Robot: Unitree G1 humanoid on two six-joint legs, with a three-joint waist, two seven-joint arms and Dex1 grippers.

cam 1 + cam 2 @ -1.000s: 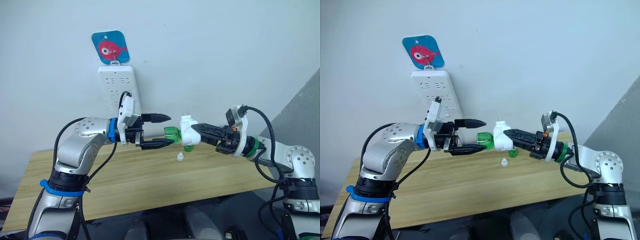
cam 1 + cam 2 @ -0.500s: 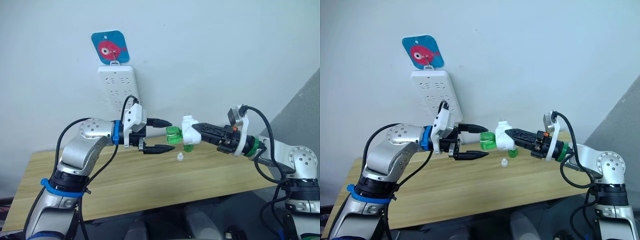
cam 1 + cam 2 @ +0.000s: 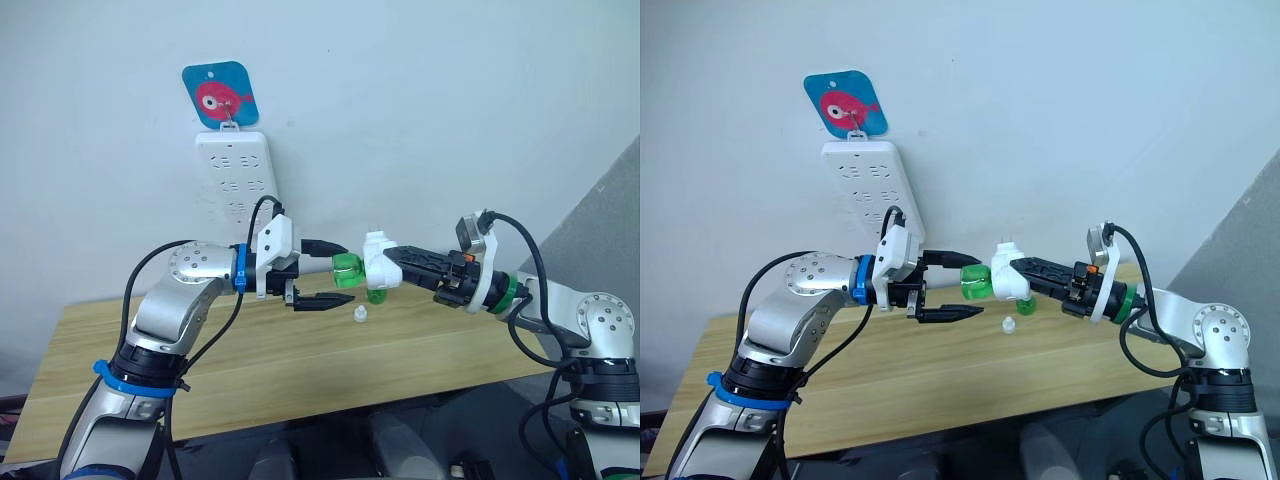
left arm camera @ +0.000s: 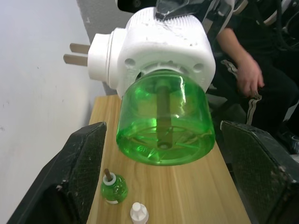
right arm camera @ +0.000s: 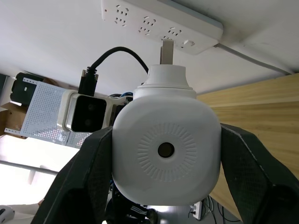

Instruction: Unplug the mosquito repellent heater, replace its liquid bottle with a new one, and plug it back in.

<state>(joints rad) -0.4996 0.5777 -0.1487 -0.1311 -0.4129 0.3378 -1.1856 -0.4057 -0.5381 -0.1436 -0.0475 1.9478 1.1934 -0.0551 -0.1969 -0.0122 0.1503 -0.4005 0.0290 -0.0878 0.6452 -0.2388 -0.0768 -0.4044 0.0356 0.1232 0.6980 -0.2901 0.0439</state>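
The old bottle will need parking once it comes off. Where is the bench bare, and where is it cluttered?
The light wooden table is bare along its front edge and its whole left half, under the left gripper. It is crowded beneath the white heater: a small green bottle and a small white cap stand close together there.

Your head cameras look down across the table; both wrist cameras face the mosquito repellent heater close-up from opposite ends.
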